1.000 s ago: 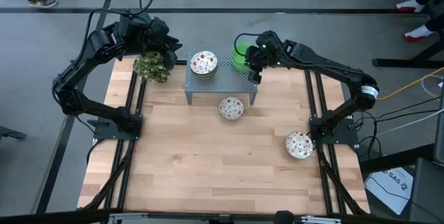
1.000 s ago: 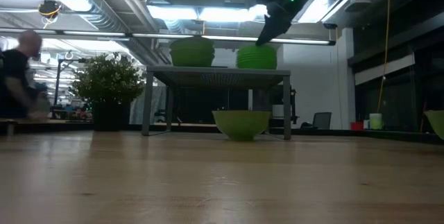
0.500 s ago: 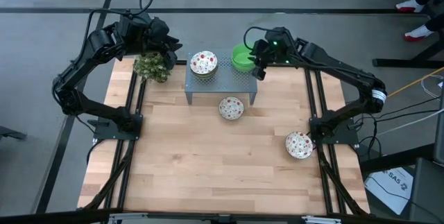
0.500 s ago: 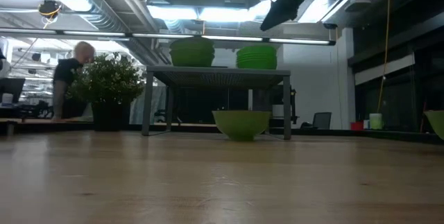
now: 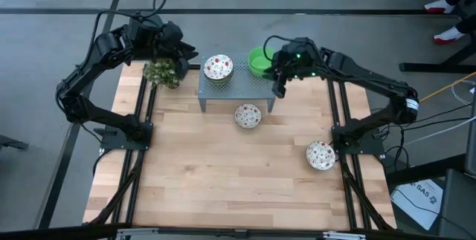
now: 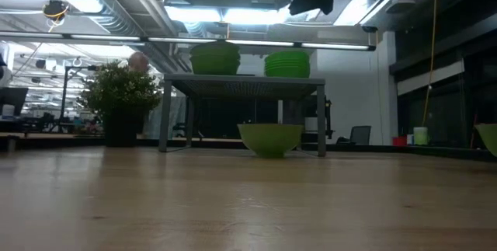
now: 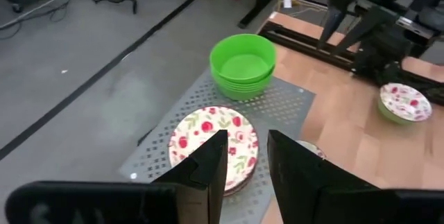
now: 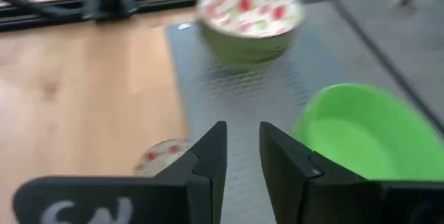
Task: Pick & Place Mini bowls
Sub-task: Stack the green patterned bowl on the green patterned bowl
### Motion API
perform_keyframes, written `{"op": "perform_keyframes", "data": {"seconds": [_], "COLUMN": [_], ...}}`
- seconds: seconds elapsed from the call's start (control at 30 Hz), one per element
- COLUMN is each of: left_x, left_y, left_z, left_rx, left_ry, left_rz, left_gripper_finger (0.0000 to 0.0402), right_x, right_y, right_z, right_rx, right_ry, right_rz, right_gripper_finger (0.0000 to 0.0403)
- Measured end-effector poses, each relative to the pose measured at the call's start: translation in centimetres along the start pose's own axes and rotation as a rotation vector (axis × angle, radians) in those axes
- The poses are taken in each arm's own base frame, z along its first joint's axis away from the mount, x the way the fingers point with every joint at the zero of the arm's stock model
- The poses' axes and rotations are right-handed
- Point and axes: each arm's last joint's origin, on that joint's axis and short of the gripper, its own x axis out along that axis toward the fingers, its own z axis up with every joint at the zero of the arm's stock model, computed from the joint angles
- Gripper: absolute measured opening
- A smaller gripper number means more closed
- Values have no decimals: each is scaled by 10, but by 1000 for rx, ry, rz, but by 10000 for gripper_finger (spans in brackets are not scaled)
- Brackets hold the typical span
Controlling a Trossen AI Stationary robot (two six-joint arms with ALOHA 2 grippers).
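A stack of plain green mini bowls (image 5: pixel 258 62) stands on the grey perforated stand (image 5: pixel 236 90), beside a stack of white speckled mini bowls (image 5: pixel 218 67). One speckled bowl (image 5: pixel 248 115) sits on the table in front of the stand. Another (image 5: pixel 320 154) rests near the right edge. My right gripper (image 5: pixel 280 85) hovers above the stand's right end, open and holding nothing (image 8: pixel 241 148). My left gripper (image 7: pixel 248 156) waits open over the table's far left, by the plant, pointing at the speckled stack (image 7: pixel 214 141).
A small potted plant (image 5: pixel 164 71) stands at the far left corner, under my left arm. The wood table (image 5: pixel 223 173) stretches toward the near edge. Black frame rails run along both sides. A person (image 6: pixel 138 62) shows in the room behind the plant.
My right gripper has risen off the green stack and drawn back toward the table's right and near side, rolling a little. The green stack stays on the stand. A person has walked across the room behind the table.
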Motion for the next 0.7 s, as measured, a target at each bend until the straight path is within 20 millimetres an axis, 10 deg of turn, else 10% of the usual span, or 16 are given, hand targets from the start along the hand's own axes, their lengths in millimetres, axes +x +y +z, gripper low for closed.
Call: {"op": "perform_keyframes", "data": {"seconds": [0.7], "left_x": [-8], "left_y": [-60], "left_z": [8], "left_rx": [-50], "left_ry": [-115], "left_rz": [-300], "left_gripper_finger": [98], "right_x": [-10], "right_y": [96], "right_z": [-13], "right_rx": [403], "right_ry": [232], "right_rz": [293], "right_gripper_finger": [85]}}
